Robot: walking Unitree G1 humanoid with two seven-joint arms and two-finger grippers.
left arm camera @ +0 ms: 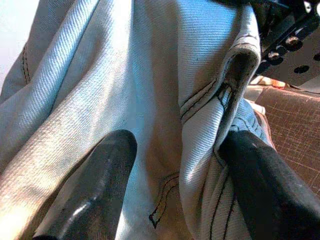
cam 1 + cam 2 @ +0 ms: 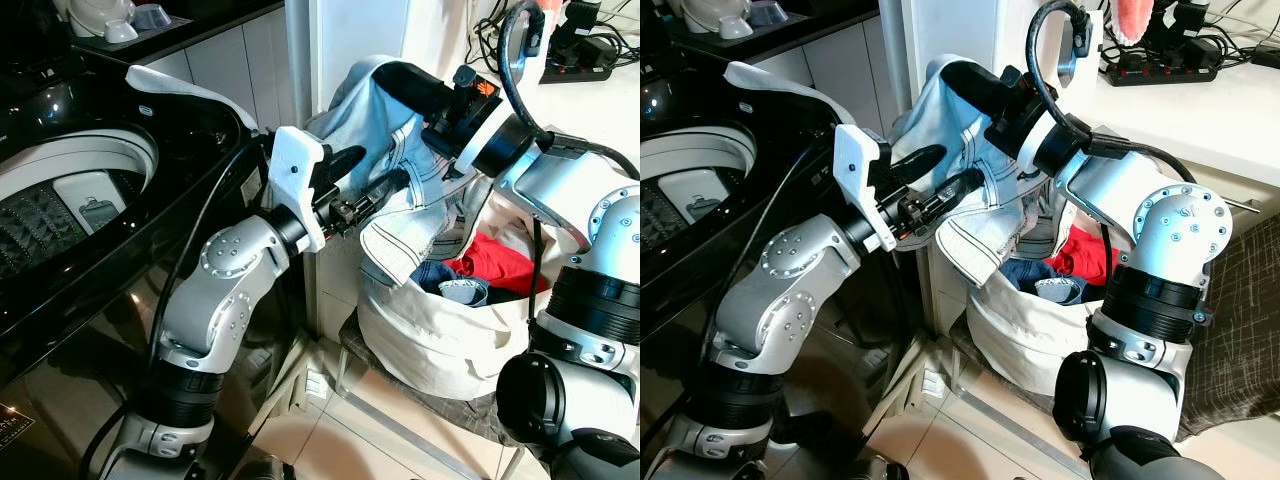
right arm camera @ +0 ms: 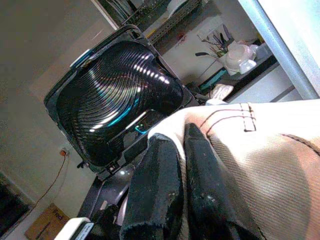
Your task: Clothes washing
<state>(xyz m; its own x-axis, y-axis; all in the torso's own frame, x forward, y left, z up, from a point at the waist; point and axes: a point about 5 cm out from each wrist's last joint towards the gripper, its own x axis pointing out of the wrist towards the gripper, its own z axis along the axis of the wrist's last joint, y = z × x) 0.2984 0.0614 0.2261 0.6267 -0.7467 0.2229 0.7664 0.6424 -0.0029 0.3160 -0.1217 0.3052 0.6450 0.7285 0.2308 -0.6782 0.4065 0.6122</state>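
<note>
Both arms are up on a pair of pale blue denim jeans with dark stitching (image 2: 400, 150), held in the air above a cream fabric laundry bag (image 2: 440, 330). The right end effector (image 3: 182, 150) has its two black fingers pinched shut on a fold of the denim; in the right wrist view they're pressed right together with cloth between them. The left end effector (image 1: 175, 165) is spread open, and its fingers (image 1: 95, 190) lie against the cloth on either side of a seamed fold without clamping it.

The bag sits on a low stand just beside a black top-loading washing machine with its glossy lid raised (image 2: 70, 200), on the robot's left. Inside the bag there's a red garment (image 2: 495, 262) and some darker blue denim (image 2: 450, 280). A black power strip (image 2: 1160, 68) lies on the white bench (image 2: 1200, 120) behind.
</note>
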